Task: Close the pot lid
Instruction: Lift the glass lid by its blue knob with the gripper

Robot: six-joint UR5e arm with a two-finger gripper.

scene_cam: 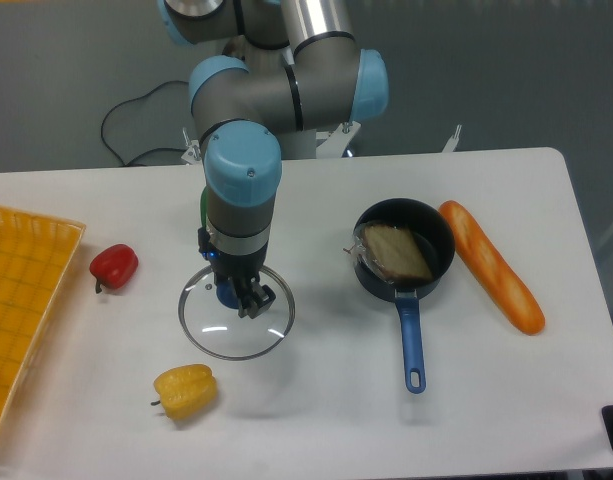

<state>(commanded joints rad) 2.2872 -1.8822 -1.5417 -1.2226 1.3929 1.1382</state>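
While the gripper (244, 296) stands over the lid's (236, 318) blue knob, its fingers pinch the knob; a square, centred hold would lift the lid level. The lid hangs above the table (316, 420), well left of the pot (404, 248). The pot's handle runs toward the near edge.

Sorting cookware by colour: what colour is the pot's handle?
Blue, seen in the fixed camera view: pot handle.

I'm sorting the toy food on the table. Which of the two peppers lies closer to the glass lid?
The yellow pepper, just below the lid's front-left rim. The red pepper lies farther off to the left, toward the orange tray.
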